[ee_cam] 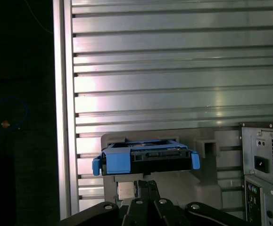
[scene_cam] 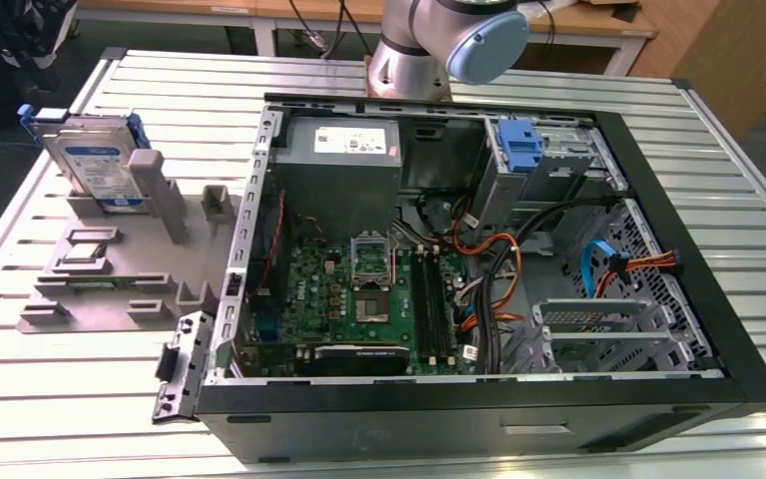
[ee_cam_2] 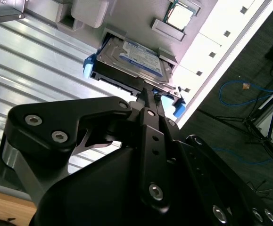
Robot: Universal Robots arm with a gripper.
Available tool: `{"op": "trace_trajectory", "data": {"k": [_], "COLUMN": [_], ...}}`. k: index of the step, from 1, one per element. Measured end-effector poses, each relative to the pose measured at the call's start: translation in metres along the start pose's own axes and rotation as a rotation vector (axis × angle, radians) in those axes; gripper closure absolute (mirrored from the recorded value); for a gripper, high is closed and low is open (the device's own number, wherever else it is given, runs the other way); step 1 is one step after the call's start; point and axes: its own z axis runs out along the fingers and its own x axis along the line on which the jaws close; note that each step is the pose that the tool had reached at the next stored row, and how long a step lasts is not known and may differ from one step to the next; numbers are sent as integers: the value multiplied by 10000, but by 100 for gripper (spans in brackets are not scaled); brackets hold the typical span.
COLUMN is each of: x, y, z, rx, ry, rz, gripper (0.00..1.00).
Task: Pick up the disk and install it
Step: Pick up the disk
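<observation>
The disk [scene_cam: 97, 165] stands on edge in a grey holder [scene_cam: 104, 269] on the table, on the exterior view's left beside the open computer case [scene_cam: 702, 299]. It is silver-grey with a blue-and-white label and blue side rails. In both wrist views the disk [ee_cam_2: 136, 59] [ee_cam: 145, 160] lies beyond the tips of my black gripper [ee_cam_2: 145, 89] [ee_cam: 145, 184]. The fingers are pressed together with nothing between them. A gap separates them from the disk's upper edge.
The case holds a motherboard [scene_cam: 370, 289], a grey power supply [scene_cam: 343, 145], loose cables and a metal drive cage with a blue bracket [scene_cam: 523, 150]. A small chip [scene_cam: 87, 251] lies in the holder. The arm's base [scene_cam: 450, 40] stands behind the case. The ribbed table [scene_cam: 729, 190] ends close to the holder.
</observation>
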Motion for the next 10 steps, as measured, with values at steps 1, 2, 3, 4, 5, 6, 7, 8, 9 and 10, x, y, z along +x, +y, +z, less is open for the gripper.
{"op": "trace_trajectory", "data": {"k": [1,2,3,4,5,6,7,8,9,10], "x": [0,0,0,0,0,0,0,1,0,0], "y": [0,0,0,0,0,0,0,0,0,0], "z": [0,0,0,0,0,0,0,0,0,0], "rx": [0,0,0,0,0,0,-1,-3,-5,-7], "ry": [0,0,0,0,1,2,5,9,14,20], "rz": [0,0,0,-1,-7,-34,-94,-184,-294,-446], "gripper": [90,90,90,90,90,90,90,90,90,90]}}
